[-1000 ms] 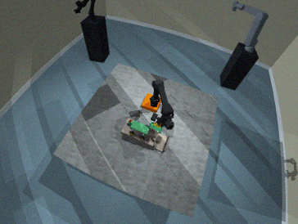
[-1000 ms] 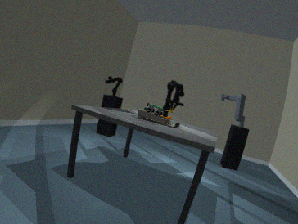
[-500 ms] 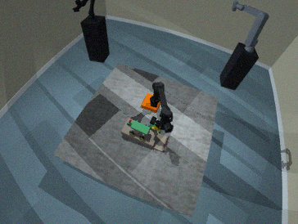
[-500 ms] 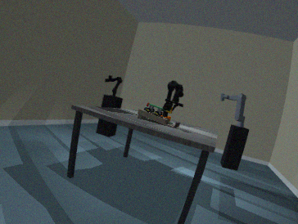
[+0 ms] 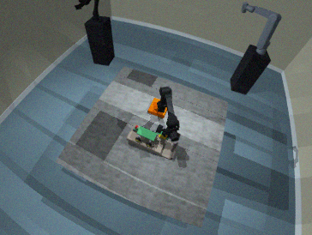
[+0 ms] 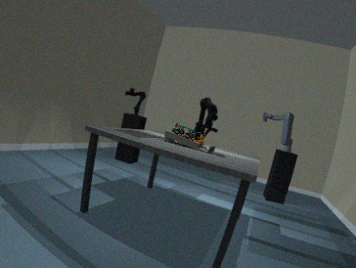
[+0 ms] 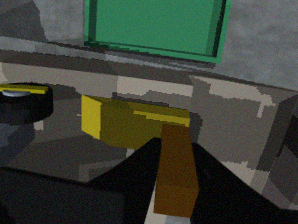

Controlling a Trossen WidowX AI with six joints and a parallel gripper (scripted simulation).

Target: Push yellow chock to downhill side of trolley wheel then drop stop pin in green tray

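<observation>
Gripper, pinching the orange handle of the yellow wedge chock at frame centre beside 1 black trolley wheel, could shove too hard and nudge the trolley uphill.

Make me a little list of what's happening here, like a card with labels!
holding: gripper shut on the chock's orange handle
chock: yellow chock on the ramp
wheel: black wheel left of the chock, a gap between them
tray: green tray beyond the ramp, nothing visible inside
stop pin: not visible in the wrist view
</observation>
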